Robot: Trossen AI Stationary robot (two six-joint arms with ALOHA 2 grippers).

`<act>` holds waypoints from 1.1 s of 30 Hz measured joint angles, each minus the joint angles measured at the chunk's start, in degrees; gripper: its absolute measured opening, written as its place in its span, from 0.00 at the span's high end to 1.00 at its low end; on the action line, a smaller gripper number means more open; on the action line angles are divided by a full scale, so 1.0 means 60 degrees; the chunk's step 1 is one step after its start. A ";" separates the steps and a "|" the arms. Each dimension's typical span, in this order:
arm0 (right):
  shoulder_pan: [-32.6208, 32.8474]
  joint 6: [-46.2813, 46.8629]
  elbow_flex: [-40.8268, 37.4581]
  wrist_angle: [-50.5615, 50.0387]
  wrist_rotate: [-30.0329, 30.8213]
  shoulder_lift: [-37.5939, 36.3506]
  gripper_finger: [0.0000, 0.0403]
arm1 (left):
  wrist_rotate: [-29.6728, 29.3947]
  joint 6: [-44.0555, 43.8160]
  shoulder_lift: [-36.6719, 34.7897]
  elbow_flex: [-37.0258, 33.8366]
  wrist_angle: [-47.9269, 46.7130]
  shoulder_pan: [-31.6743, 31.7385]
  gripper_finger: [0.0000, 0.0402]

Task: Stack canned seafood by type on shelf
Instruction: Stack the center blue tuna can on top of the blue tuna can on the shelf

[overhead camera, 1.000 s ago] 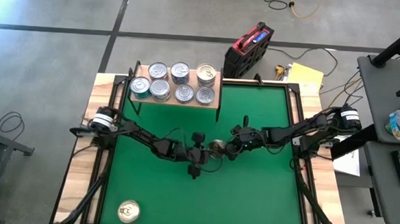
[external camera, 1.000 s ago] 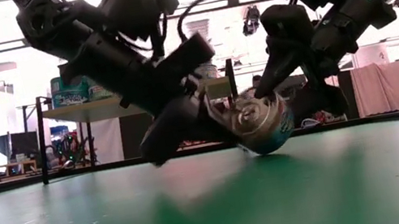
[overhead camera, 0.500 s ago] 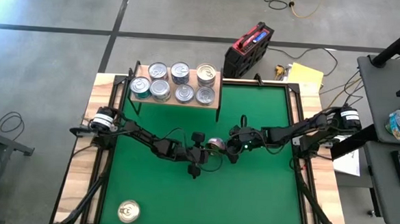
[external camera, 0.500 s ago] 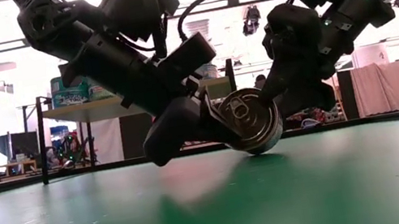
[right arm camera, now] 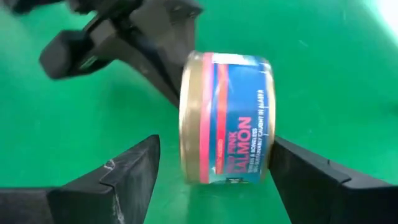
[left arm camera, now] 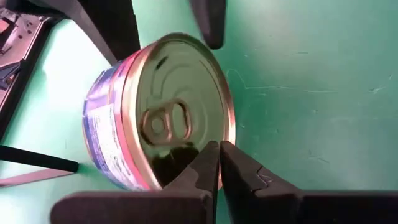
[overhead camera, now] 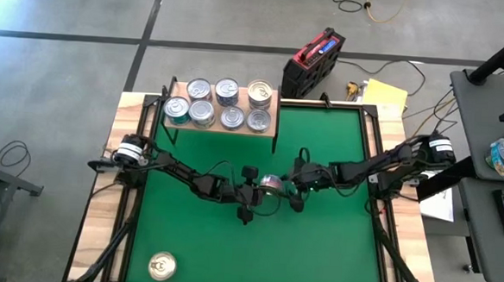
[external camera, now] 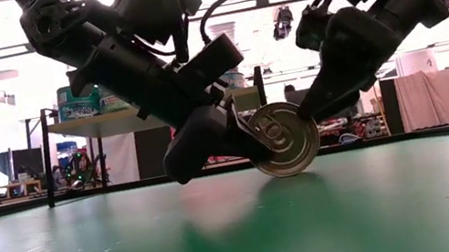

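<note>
Low view: the blue-labelled round salmon tin (external camera: 284,139) now stands on edge mid-mat, propped by my pressed-together left gripper (external camera: 246,141); my spread right gripper (right arm camera: 208,171) has shifted to straddle it for pickup.

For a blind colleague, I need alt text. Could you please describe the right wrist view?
A pink salmon can with a blue and red label stands on its edge on the green mat, between the open jaws of the right gripper. The shut left gripper meets the can's far side.
</note>
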 joint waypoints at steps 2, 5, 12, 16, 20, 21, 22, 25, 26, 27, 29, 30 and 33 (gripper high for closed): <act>0.0034 -0.0400 0.0091 -0.0014 0.0131 0.0060 0.31 | -0.0002 0.0004 0.0000 0.0001 0.0031 0.0005 1.00; 0.0036 -0.0556 0.0440 0.0002 0.0285 0.0464 0.30 | -0.0005 0.0004 -0.0007 0.0007 0.0042 0.0025 1.00; 0.0011 -0.0942 0.1893 -0.1059 -0.0081 0.1866 0.31 | -0.0008 0.0004 -0.0015 0.0011 0.0097 0.0022 1.00; 0.0008 -0.1032 0.2412 -0.1832 -0.0048 0.2055 0.38 | -0.0005 0.0004 -0.0018 0.0011 0.0028 0.0022 1.00; 0.0006 -0.1021 0.2543 -0.2206 -0.0038 0.1924 0.48 | -0.0007 0.0002 -0.0022 0.0011 0.0011 -0.0061 1.00; 0.0006 -0.1014 0.2543 -0.2268 -0.0014 0.1829 0.51 | 0.0000 0.0004 -0.0026 0.0011 -0.0035 -0.0096 1.00; 0.0003 -0.1018 0.2543 -0.2324 -0.0038 0.1740 0.54 | -0.0017 0.0004 -0.0026 0.0011 -0.0069 -0.0142 1.00; 0.0014 -0.1009 0.2543 -0.2538 -0.0069 0.1493 0.55 | -0.0039 0.0061 -0.0107 0.0011 -0.0178 -0.0283 1.00; 0.0014 -0.0963 0.2543 -0.2666 -0.0094 0.1401 0.55 | -0.0096 0.0131 -0.0162 0.0011 -0.0188 -0.0348 1.00; 0.0014 -0.0931 0.2539 -0.2825 -0.0117 0.1310 0.55 | -0.0211 0.0241 -0.0238 0.0011 -0.0218 -0.0424 1.00; 0.0013 -0.0753 0.2539 -0.3195 -0.0211 0.1032 0.55 | -0.0523 0.0491 -0.0382 0.0011 -0.0241 -0.0625 1.00; 0.0010 -0.0682 0.2539 -0.3436 -0.0303 0.0865 0.55 | -0.0687 0.0620 -0.0457 0.0011 -0.0298 -0.0724 1.00; -0.0012 -0.0196 0.2539 -0.4137 -0.0586 0.0265 0.55 | -0.1107 0.0889 -0.0768 0.0011 -0.0594 -0.1000 1.00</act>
